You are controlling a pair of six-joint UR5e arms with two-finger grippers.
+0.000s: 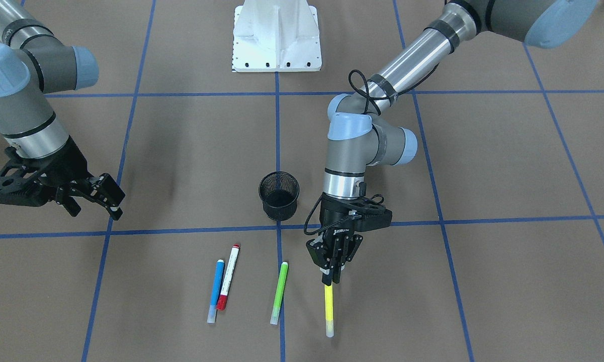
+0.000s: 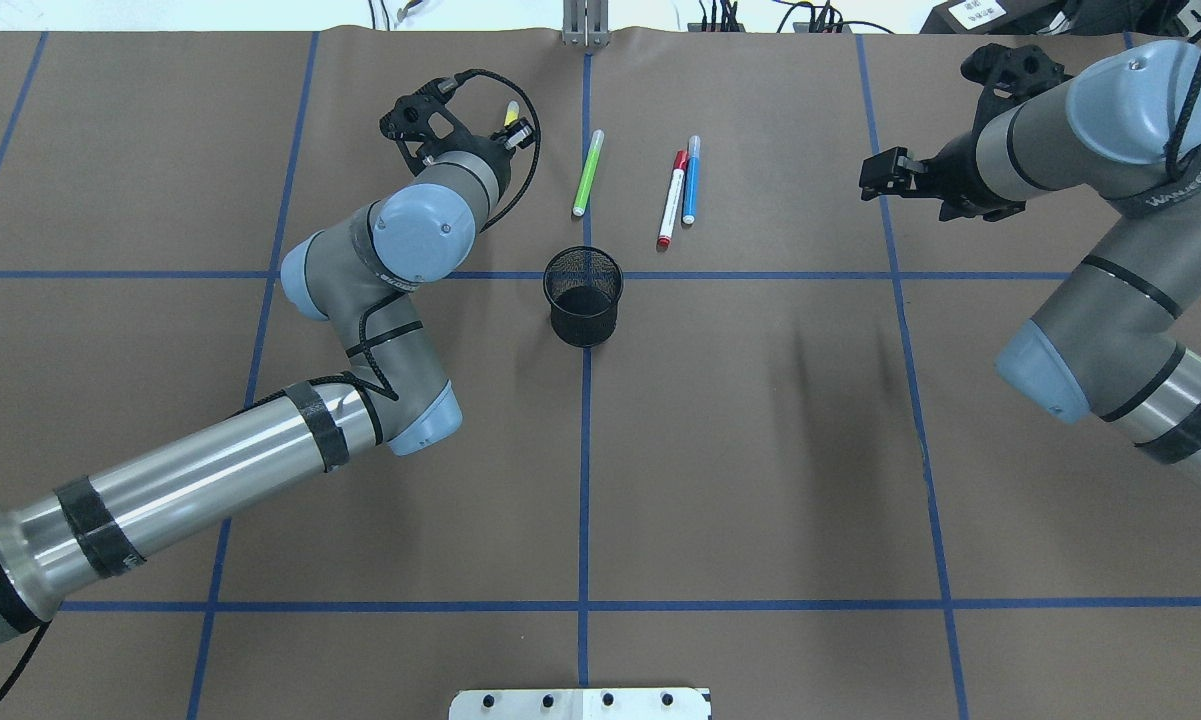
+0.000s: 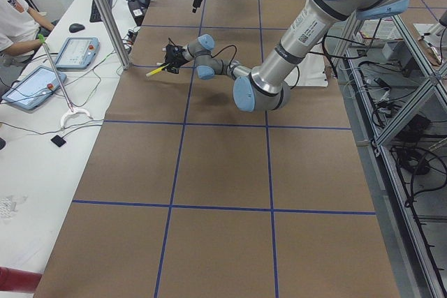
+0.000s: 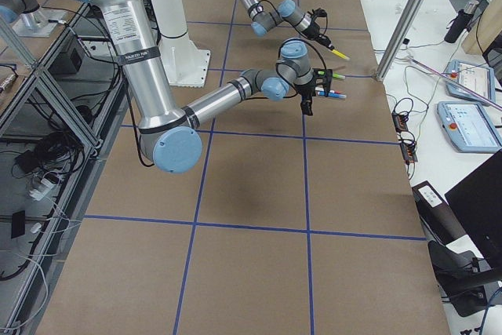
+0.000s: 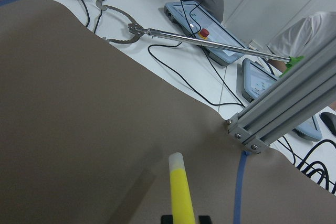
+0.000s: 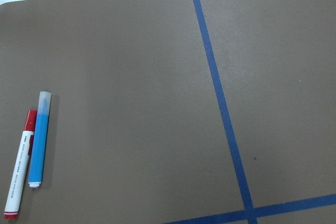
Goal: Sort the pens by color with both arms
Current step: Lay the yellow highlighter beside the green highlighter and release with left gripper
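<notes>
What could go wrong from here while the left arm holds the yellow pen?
The left tool pinches the yellow pen near one end, so it might pivot or slip. The blue pen and the white pen lie close side by side; grabbing one could nudge the other. The mesh cup stands near the left arm and could get knocked.

Silver-grey left arm [image 2: 190, 490] and right arm [image 2: 1110, 310], light-blue joint caps [image 2: 420, 230], black tape bands [image 2: 325, 425], looped black cables [image 2: 536, 135]

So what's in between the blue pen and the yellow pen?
Two pens: the white pen with red ends, close beside the blue pen, then the lime green pen nearer the yellow pen. The front-facing view shows all four in a row.
</notes>
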